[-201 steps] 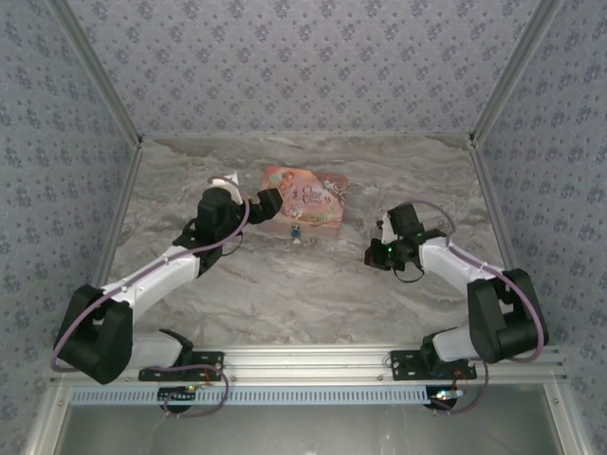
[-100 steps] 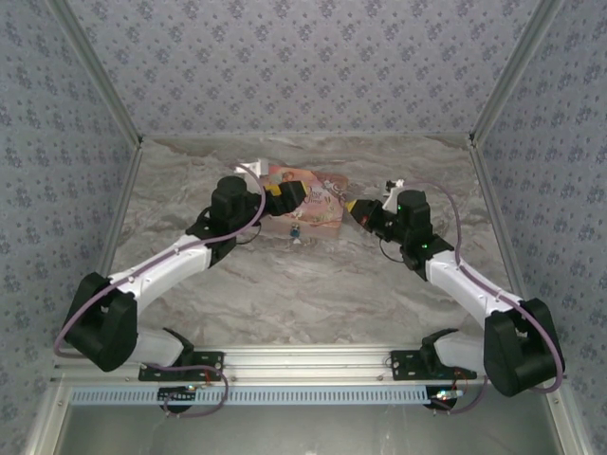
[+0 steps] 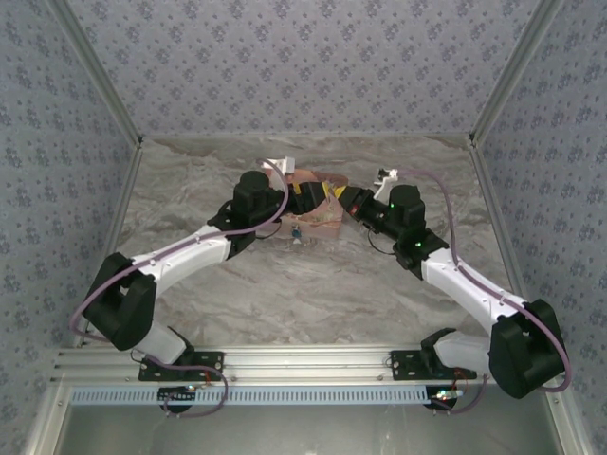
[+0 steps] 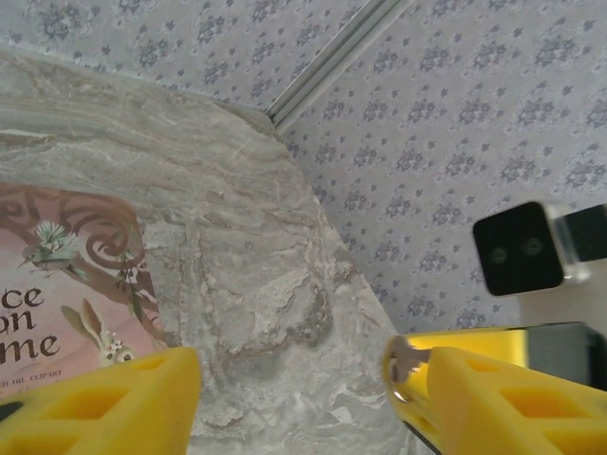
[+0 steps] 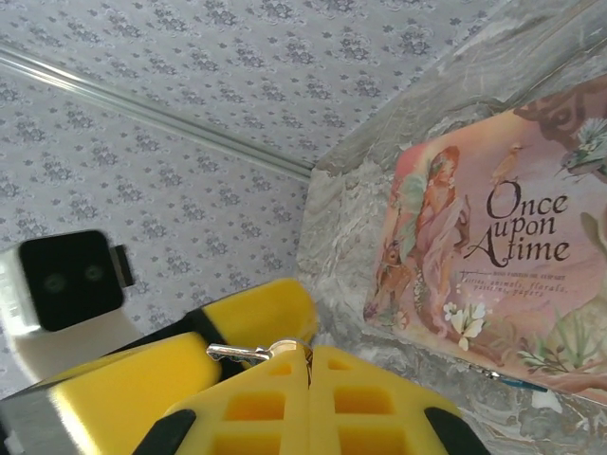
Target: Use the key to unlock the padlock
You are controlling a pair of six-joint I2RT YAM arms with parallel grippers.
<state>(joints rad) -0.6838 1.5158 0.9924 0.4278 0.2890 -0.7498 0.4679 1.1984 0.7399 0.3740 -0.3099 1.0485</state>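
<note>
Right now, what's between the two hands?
From the top view, a strip of the pink box shows between the left hand and the right hand holding the key.

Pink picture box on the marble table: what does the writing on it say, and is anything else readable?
"Once upon A time": dark lettering on the lid of the pink picture-printed box, right wrist view.
"ce", "on", "me": the ends of that same title, cut off at the picture's edge, left wrist view.
Fine print under the title: only partly readable, with "animals, florals" in the right wrist view and "OIL CLIPART" in the left.
Top external view: the lettering is too small to read.
Nothing else carries readable text.
</note>
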